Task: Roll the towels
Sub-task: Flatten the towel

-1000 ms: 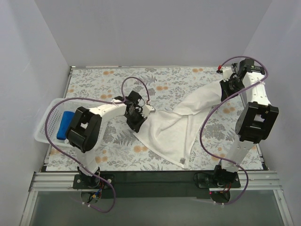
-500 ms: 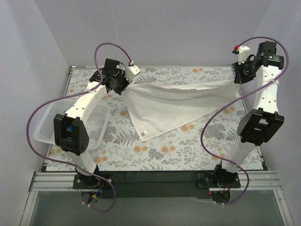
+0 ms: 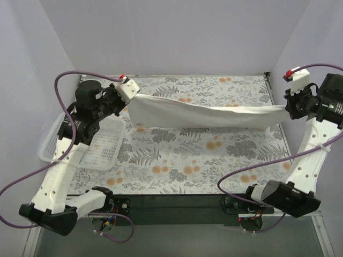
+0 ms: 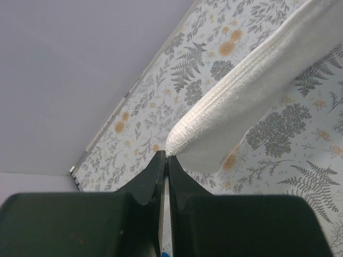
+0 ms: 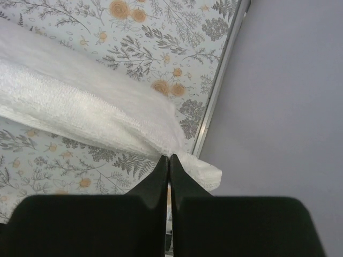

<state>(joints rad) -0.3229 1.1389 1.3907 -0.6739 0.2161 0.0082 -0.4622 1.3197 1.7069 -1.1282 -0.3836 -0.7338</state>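
Floral-printed cloth covers the table (image 3: 187, 166), and above it the white towel (image 3: 203, 113) is held up in a long, slightly sagging band running from the left side to the right (its doubled edge suggests it is folded lengthwise on itself). The perforated white basket (image 3: 102, 152) sits at the table's left edge, partly under the left arm. The left gripper (image 4: 166, 156) has its jaws clenched on the towel's left end, the cloth pinched at the very tips. The right gripper (image 5: 169, 158) likewise has its jaws pressed tight on the towel's right end, a small corner poking out past the tips.
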